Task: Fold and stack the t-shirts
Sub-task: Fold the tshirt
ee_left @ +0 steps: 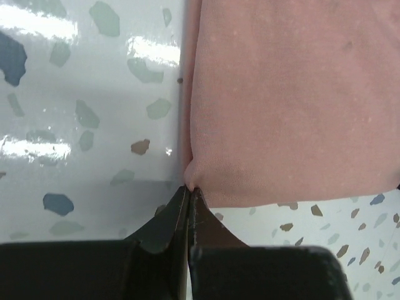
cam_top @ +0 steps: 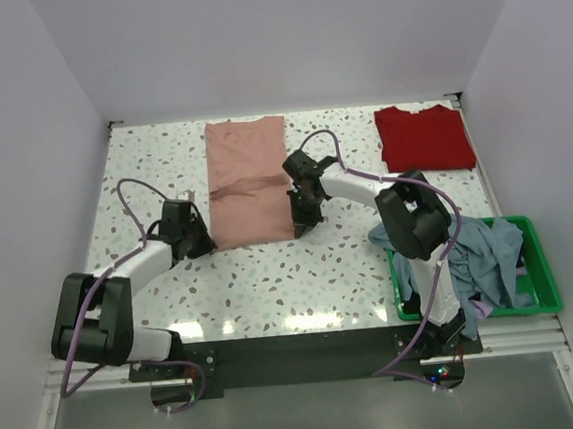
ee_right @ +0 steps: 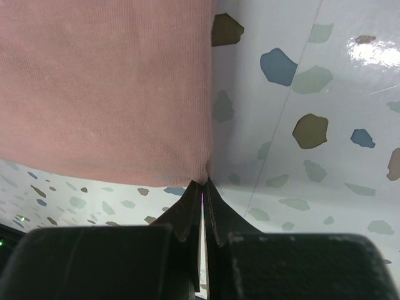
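Observation:
A salmon-pink t-shirt (cam_top: 248,178) lies as a long folded strip on the speckled table (cam_top: 273,286), running from the far edge toward me. My left gripper (cam_top: 207,244) is shut on its near left corner, seen in the left wrist view (ee_left: 189,185) pinching the pink t-shirt (ee_left: 287,106). My right gripper (cam_top: 303,228) is shut on the near right corner, seen in the right wrist view (ee_right: 205,181) with the pink t-shirt (ee_right: 106,87). A folded deep red t-shirt (cam_top: 423,137) lies at the far right. Light blue-grey and mauve t-shirts (cam_top: 486,262) are heaped in the basket.
A green plastic basket (cam_top: 543,297) stands at the near right, beside the right arm's base. White walls close in the table on the left, far and right sides.

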Motion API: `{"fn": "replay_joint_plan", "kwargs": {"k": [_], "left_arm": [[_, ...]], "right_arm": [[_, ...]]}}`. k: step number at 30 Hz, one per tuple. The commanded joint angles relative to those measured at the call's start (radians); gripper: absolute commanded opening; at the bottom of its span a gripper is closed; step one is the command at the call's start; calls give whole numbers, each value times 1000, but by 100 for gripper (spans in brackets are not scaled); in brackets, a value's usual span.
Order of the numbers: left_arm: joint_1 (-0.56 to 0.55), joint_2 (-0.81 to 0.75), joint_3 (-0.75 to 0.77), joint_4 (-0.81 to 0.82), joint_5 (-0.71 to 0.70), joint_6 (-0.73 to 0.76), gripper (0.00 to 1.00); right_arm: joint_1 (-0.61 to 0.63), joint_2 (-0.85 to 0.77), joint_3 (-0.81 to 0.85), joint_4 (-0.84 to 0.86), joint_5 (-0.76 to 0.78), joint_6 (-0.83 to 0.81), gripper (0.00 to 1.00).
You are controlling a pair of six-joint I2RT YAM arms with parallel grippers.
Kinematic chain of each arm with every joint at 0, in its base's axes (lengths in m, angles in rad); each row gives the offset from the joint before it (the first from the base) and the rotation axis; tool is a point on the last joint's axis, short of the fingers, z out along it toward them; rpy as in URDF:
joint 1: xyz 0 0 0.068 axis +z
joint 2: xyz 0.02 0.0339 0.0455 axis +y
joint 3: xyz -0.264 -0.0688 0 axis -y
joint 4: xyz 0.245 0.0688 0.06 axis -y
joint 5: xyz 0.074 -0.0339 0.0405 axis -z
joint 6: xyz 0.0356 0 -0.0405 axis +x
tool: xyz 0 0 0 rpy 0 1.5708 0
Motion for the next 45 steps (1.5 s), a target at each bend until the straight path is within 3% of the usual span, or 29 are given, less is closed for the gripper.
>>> {"fn": "replay_joint_plan", "kwargs": {"k": [1, 17, 36, 45], "left_arm": [[-5, -115, -13, -123, -7, -3, 0], [-18, -457, 1, -378, 65, -64, 0], [-34, -726, 229, -820, 121, -91, 0], [-32, -723, 265, -777, 139, -115, 0]], "right_arm": [[4, -66, 14, -46, 42, 1, 0], [62, -329, -61, -169, 139, 8, 0], [255, -694, -191, -342, 269, 205, 0], [263, -722, -159, -378, 366, 240, 0]]}}
